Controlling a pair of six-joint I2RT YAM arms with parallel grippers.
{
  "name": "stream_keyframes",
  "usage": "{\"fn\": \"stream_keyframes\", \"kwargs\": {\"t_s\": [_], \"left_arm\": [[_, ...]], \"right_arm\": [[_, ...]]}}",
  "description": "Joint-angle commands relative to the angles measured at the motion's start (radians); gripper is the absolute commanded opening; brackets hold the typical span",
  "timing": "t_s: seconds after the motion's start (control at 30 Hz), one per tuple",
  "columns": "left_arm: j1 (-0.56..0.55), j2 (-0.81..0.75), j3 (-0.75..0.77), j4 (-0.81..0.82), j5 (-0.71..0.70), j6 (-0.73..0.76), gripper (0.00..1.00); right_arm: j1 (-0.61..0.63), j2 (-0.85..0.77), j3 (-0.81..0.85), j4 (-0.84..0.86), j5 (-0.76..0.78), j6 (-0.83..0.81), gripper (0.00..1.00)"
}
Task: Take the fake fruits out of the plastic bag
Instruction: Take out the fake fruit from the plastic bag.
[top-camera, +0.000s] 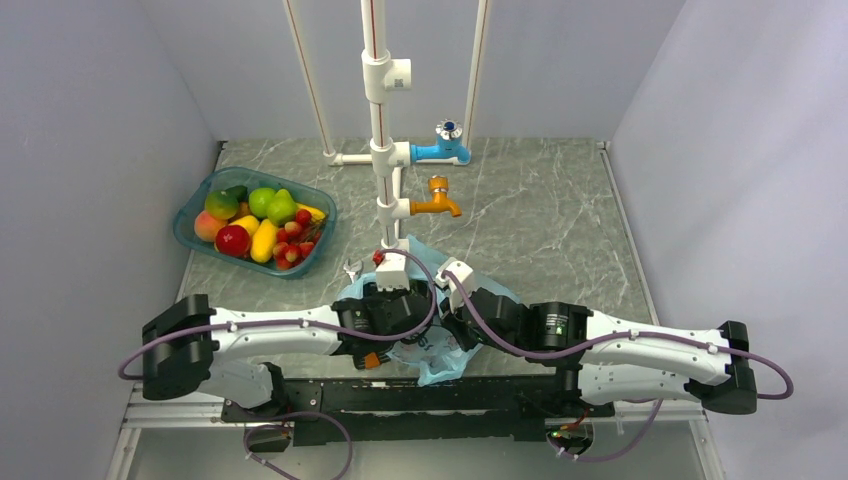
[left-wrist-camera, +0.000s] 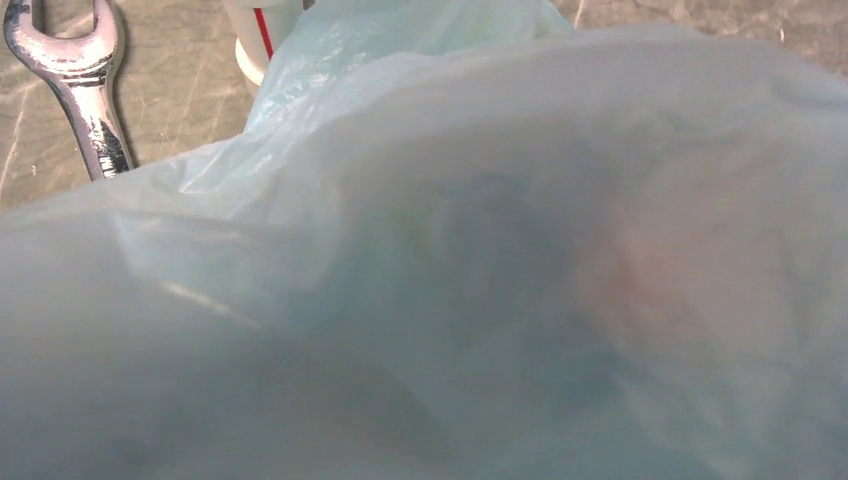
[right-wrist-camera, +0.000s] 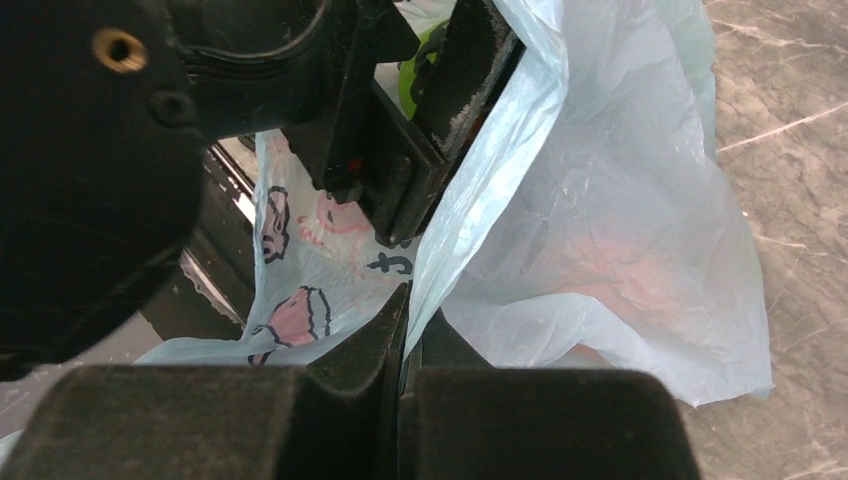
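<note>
The plastic bag (top-camera: 441, 366) lies just in front of the white pipe post (top-camera: 378, 120), and both arms reach it. The right gripper (right-wrist-camera: 404, 312) pinches a fold of its film, fingers pressed together. The left gripper (top-camera: 398, 306) is sunk in the bag; I cannot tell its state. Inside the bag, an orange fruit (right-wrist-camera: 612, 270) shows faintly through the film and a green fruit (right-wrist-camera: 425, 62) shows too. Left of the post, the teal basket (top-camera: 181, 222) holds a banana (top-camera: 263, 242), a pear (top-camera: 281, 207) and strawberries (top-camera: 292, 246).

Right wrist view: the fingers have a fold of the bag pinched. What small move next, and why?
Probably raise the right gripper slightly, to widen the mouth. It is shut on a fold of the thin light-blue plastic bag, an orange shape shows through the film, and the left gripper sits at the opening, its camera smothered.
</note>
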Motion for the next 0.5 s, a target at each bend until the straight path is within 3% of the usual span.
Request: {"fn": "stream_keyframes", "kwargs": {"t_s": [0.0, 0.17, 0.47], "left_arm": [[-0.003, 0.041, -0.018, 0.075, -0.104, -0.061, 0.89], [-0.003, 0.13, 0.034, 0.021, -0.141, -0.097, 0.99], [-0.002, 0.273, 0.117, -0.107, -0.164, -0.174, 0.99]], "right_arm": [[0.0, -0.022, 0.003, 0.014, -0.03, 0.005, 0.0], [-0.001, -0.031, 0.0, 0.005, -0.029, 0.008, 0.0], [-0.001, -0.04, -0.005, -0.004, -0.031, 0.011, 0.0]]}}
